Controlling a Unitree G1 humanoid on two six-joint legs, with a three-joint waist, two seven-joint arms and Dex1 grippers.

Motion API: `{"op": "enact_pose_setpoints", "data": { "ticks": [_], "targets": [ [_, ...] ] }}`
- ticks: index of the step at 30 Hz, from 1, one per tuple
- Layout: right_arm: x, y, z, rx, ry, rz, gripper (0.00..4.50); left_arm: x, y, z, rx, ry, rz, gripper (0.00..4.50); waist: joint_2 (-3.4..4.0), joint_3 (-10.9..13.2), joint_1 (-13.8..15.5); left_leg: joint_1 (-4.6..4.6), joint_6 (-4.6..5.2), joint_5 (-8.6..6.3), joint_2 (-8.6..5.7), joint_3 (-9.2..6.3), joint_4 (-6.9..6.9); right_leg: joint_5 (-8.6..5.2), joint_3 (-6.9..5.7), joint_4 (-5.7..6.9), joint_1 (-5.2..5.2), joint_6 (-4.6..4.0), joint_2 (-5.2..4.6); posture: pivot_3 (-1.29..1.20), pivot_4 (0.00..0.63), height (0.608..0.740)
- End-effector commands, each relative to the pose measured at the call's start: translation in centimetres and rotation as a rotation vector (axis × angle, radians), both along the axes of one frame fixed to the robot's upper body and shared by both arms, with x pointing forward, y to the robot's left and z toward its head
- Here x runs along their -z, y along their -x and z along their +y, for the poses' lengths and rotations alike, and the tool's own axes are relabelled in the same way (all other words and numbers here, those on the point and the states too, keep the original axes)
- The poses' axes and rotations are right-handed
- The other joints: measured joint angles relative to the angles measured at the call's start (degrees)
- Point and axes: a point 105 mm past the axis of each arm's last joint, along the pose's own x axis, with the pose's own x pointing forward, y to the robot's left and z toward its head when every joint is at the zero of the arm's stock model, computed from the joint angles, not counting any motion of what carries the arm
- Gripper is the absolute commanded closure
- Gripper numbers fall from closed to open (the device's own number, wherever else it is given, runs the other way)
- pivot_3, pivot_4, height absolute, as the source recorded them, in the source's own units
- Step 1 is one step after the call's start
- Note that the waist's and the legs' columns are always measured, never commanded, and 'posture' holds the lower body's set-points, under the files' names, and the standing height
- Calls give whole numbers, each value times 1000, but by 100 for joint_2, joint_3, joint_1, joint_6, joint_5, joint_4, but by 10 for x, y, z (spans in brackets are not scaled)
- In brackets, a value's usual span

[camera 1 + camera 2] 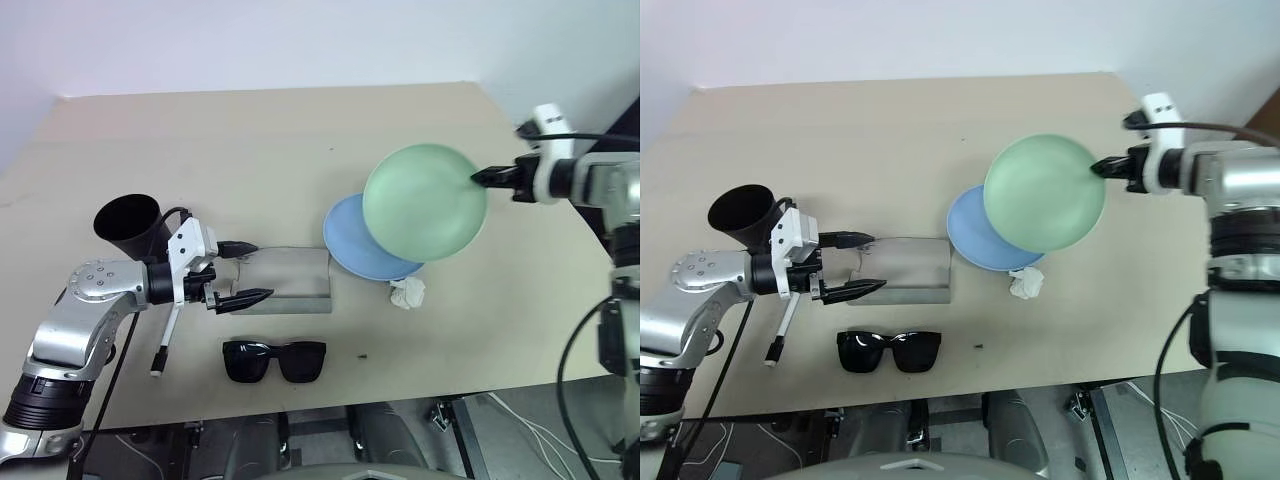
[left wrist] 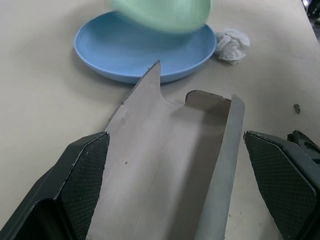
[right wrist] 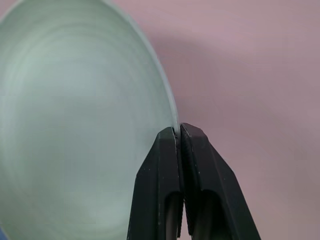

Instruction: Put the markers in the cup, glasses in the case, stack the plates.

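Your right claw (image 1: 478, 178) pinched the round mint-green plate (image 1: 424, 203) by its rim, held above and partly overlapping the round light-blue plate (image 1: 352, 243) on the desk; your left claw (image 1: 248, 272) gaped wide, empty.

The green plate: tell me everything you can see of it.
The green plate is round, shallow and mint green, with a smooth matt look like plastic. The right hand pinches its rim, fingers shut on the edge. It is held in the air, tilted, partly over the blue plate lying on the table.
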Motion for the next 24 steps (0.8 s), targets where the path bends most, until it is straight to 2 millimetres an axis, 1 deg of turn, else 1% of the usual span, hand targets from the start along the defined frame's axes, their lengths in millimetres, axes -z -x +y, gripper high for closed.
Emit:
{"op": "enact_pose_setpoints", "data": {
  "ticks": [1, 6, 12, 14, 15, 17, 21, 24],
  "targets": [
    [-13, -8, 12, -26, 14, -38, 4448, -13, 1, 1, -1, 1, -45, 0, 1, 1, 8, 0, 0, 0, 0, 0, -1, 1, -1, 0, 0, 3, 2, 0, 150, 735],
    [0, -11, 34, -95, 46, -5, 4448, -11, 1, 2, -7, -6, -41, 0, 1, 1, 5, -1, 0, 0, -2, -1, -1, 3, -4, 1, 0, 6, 3, 0, 150, 735],
    [3, -9, 44, -144, 70, -1, 4448, -11, 0, 2, -7, -4, -40, 0, 1, 1, 5, -1, 0, 0, -3, -2, -1, 3, -7, 1, 1, 6, 3, 0, 150, 735],
    [2, -8, 47, -161, 71, -4, 3996, -10, -2, 2, -8, -6, -40, 0, 1, 1, 3, -1, 0, 0, -3, -2, -2, 3, -7, 1, 0, 6, 4, 0, 150, 735],
    [2, -7, 48, -162, 71, -4, 3840, -9, -2, 2, -8, -7, -40, 0, 1, 1, 2, -1, 0, 0, -3, -2, -2, 3, -7, 1, 0, 6, 5, 0, 150, 735],
    [1, -7, 49, -170, 78, -12, 3250, -9, -3, 2, -7, -8, -39, 0, 1, 1, 1, -1, 0, 0, -4, -2, -2, 3, -8, 2, 0, 6, 7, 0, 150, 735],
    [-10, -7, 50, -177, 83, -65, 1836, -7, -4, 2, -5, -9, -40, 0, 1, 1, 0, 0, 0, 0, -4, -2, -1, 4, -7, 3, 0, 7, 7, 0, 150, 735],
    [-33, -7, 47, -167, 59, -184, 765, -7, -5, 3, -6, -9, -40, 0, 2, 1, 2, 0, 0, 0, -4, -2, -1, 4, -7, 2, 0, 7, 6, 0, 150, 735]
  ]
}}
